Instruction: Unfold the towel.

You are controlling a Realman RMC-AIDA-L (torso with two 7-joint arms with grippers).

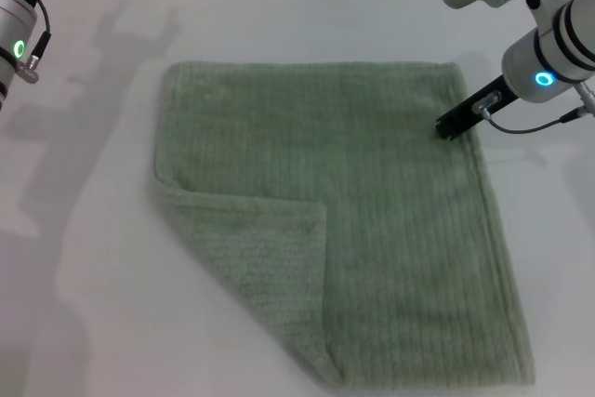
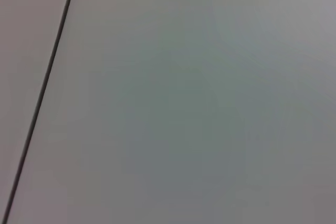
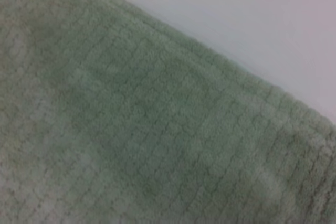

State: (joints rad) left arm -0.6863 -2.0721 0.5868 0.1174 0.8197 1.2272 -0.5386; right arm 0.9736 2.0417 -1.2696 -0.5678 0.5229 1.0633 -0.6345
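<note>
The pale sage-green towel (image 1: 372,202) lies spread flat on the white table in the head view. Its near left corner (image 1: 260,258) is folded over onto the towel as a triangular flap. My right gripper (image 1: 453,124) is low at the towel's right edge, near the far right corner, and touches or hovers just over the cloth. The right wrist view shows the towel's ribbed surface (image 3: 136,129) and its hemmed edge up close against the table. My left arm (image 1: 14,44) is parked at the far left, away from the towel, and its gripper is out of frame.
The white table (image 1: 84,230) surrounds the towel on the left, far and right sides. A dark seam line (image 2: 42,93) crosses the wall panels behind the table in the left wrist view. The towel's near edge reaches the bottom of the head view.
</note>
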